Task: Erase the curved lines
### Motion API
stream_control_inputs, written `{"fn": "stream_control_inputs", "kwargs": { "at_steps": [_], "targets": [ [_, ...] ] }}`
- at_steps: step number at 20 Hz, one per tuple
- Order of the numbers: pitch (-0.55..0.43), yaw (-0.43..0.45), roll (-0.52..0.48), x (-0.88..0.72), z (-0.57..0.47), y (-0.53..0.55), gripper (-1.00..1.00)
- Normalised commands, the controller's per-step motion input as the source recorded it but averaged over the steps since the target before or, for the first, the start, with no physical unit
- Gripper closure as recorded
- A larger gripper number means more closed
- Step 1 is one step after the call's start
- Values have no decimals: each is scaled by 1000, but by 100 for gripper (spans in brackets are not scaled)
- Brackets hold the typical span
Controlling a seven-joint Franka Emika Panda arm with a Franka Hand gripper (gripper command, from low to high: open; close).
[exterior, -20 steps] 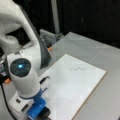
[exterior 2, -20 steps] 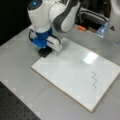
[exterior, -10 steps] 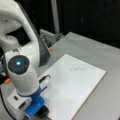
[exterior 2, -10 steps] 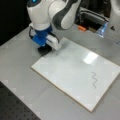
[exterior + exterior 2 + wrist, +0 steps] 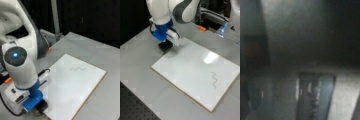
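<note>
While my gripper [image 5: 166, 46] hovers by the flat white rectangular board [image 5: 190, 75]'s upper-left corner, clamped on a black rectangular eraser block [image 5: 165, 47], the thin dark wavy curve lines [image 5: 214, 80] at right remain unerased.

Both front views high, facing opposite ways, sharing the white board [image 5: 75, 87], wrist view close, murky

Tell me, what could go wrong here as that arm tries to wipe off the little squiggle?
1. The eraser in the gripper hangs in the air by the board's corner, far from the squiggle; it may well slip out of the grip.
2. The squiggle is thin and small, so a slightly misaimed pass could miss part of it.
3. The board lies loose on the table, as far as shows; a push could shift it.
</note>
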Motion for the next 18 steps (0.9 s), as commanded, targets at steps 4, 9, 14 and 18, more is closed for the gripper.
{"fn": "stream_control_inputs", "kwargs": {
  "at_steps": [4, 9, 14, 18],
  "targets": [
    [-18, -186, -69, -62, 143, 423, 100],
    [-34, -233, -99, -95, 134, 522, 100],
    [-40, -199, -108, -176, 109, 429, 100],
    [-73, -129, -38, -293, 161, 529, 100]
  ]
}}
